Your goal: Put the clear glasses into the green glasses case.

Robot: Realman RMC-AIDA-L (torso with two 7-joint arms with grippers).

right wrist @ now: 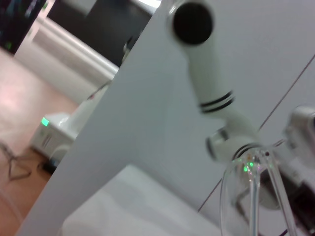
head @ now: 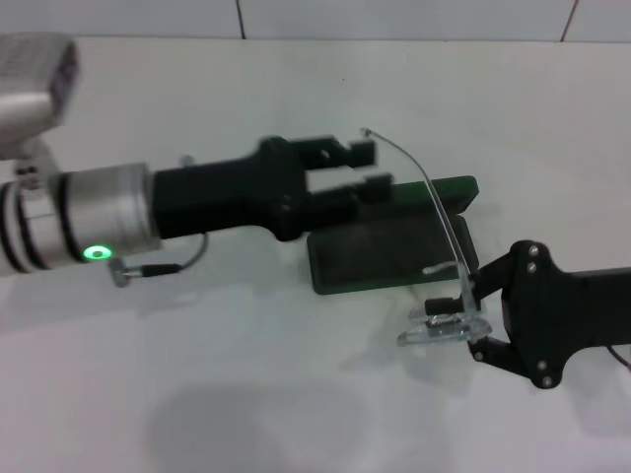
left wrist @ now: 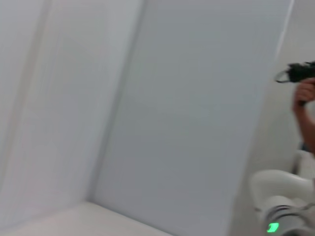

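Note:
The green glasses case [head: 389, 254] lies open on the white table, its dark lining up and its lid [head: 449, 190] raised at the far side. My left gripper [head: 367, 168] reaches in from the left, open, with its lower finger [head: 383, 184] at the lid's left end. Just right of the case's near corner, my right gripper [head: 468, 320] is shut on the clear glasses [head: 444, 330]. One thin clear arm [head: 409, 163] of the glasses arcs up over the case. The clear glasses [right wrist: 256, 196] also show close up in the right wrist view.
The white table [head: 246, 394] spreads to the front and left of the case, with a tiled wall [head: 394, 18] behind it. A short cable [head: 158, 266] hangs under my left wrist. The left wrist view faces wall panels and a person [left wrist: 305, 105] off to the side.

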